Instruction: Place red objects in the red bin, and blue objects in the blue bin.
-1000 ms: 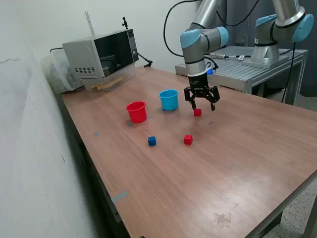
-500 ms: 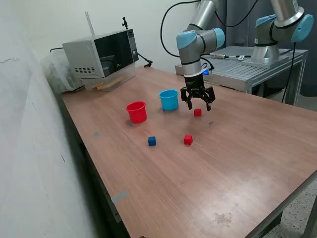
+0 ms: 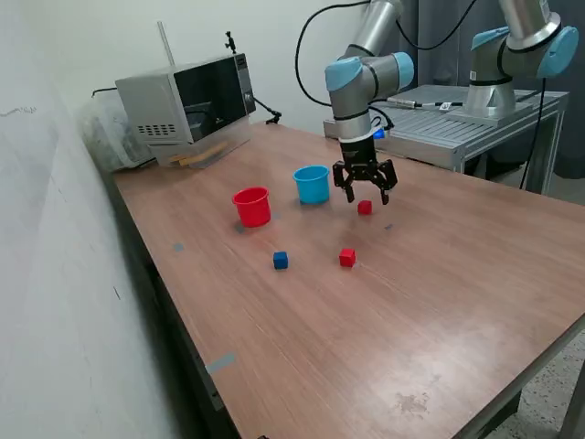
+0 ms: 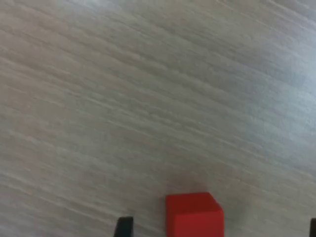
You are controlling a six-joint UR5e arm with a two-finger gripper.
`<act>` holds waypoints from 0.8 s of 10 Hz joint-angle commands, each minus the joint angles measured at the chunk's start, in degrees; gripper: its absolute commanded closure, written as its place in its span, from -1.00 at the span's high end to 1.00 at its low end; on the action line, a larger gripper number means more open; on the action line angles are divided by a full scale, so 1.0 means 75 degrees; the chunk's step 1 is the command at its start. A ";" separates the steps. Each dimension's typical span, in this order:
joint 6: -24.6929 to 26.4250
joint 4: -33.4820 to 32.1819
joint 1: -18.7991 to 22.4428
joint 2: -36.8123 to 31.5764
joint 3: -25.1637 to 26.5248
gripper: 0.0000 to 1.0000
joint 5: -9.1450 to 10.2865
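Red cube [image 3: 365, 208] sits on the wooden table [image 3: 439, 302] directly beneath the gripper [image 3: 364, 188], whose fingers are spread apart and empty, beside the cyan bin [image 3: 312, 184]. A clean pick likely means centring the cube between both fingers, since the wrist view shows it nearer one, before descending. Since a second ago the arm has shifted slightly toward the exterior view's left.

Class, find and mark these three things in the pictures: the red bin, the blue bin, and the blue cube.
red bin [image 3: 252, 207], exterior view, on its outer wall.
blue bin [image 3: 313, 187], exterior view, on its outer wall.
blue cube [image 3: 281, 261], exterior view, on the middle of the cube.
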 commanded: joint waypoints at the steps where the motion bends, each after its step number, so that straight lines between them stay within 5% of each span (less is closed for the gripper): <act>1: -0.0129 -0.0126 -0.0003 0.0001 0.0109 1.00 -0.0005; 2: -0.0129 -0.0151 -0.0003 0.0036 0.0098 -1.00 -0.0005; 6: -0.0129 -0.0280 -0.0003 0.0036 0.0086 -1.00 -0.0040; 8: -0.0141 -0.0280 -0.0003 0.0036 -0.0007 -1.00 -0.0599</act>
